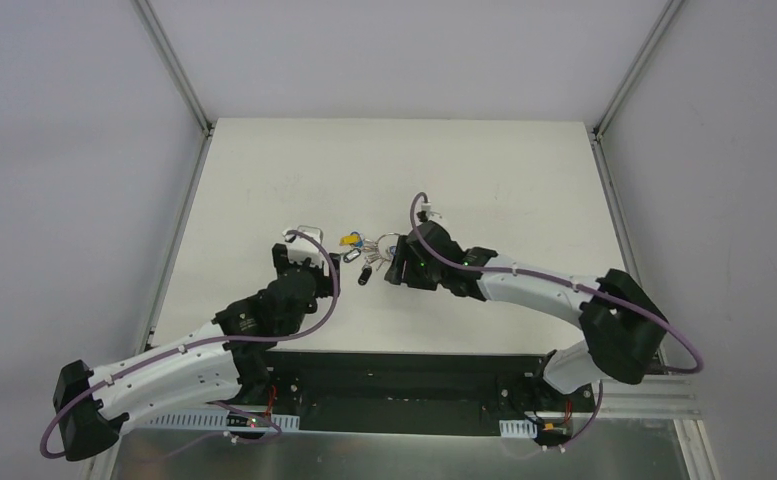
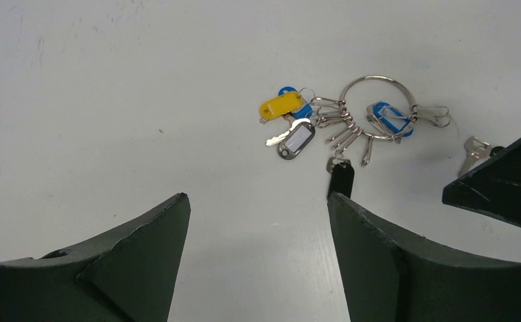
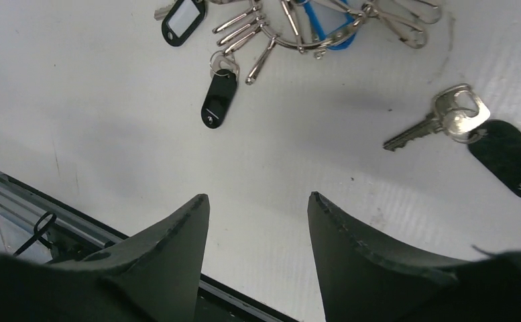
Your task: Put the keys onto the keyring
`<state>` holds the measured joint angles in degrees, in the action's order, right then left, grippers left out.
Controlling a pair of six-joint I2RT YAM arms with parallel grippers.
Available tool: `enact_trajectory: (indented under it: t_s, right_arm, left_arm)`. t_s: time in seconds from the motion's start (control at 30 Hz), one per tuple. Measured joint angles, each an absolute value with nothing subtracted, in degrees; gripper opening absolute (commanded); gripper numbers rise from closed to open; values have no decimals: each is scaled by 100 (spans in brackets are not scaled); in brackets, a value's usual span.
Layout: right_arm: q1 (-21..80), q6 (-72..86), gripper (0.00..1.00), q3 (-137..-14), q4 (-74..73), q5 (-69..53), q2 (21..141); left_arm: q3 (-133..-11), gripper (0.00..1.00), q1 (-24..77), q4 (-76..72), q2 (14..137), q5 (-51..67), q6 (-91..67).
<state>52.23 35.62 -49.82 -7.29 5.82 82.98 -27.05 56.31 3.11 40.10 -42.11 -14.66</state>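
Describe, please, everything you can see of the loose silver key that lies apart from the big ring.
The loose silver key looks like bare metal, with a slim blade and a rounded head. A small ring through the head joins it to a black plastic tag. It lies flat on the white table, apart from the keyring; only the table and that ring touch it.

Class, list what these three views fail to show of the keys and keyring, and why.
- Top view: keyring bunch too small to count keys.
- Left wrist view: loose key partly hidden behind the right fingers.
- Right wrist view: keyring cut off by the top edge; black tag cut by the right edge.
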Motion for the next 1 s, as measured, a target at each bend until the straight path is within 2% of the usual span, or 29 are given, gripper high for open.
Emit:
enact_trajectory:
  t_s: [0.2, 0.43, 1.0]
  right_arm:
    - [5395, 3898, 49, -5520, -587, 760, 9231]
    - [5474, 4121, 48, -6136, -587, 1168, 10020]
    - [5540, 4268, 38, -6805, -829, 1752, 10844]
  left_arm:
    - [-2445, 74, 5631, 322, 3850, -4263, -1466]
    - [-2161, 75, 5631, 272, 3433, -4250, -1505]
    - [-2038, 76, 5631, 198, 3017, -4053, -1590]
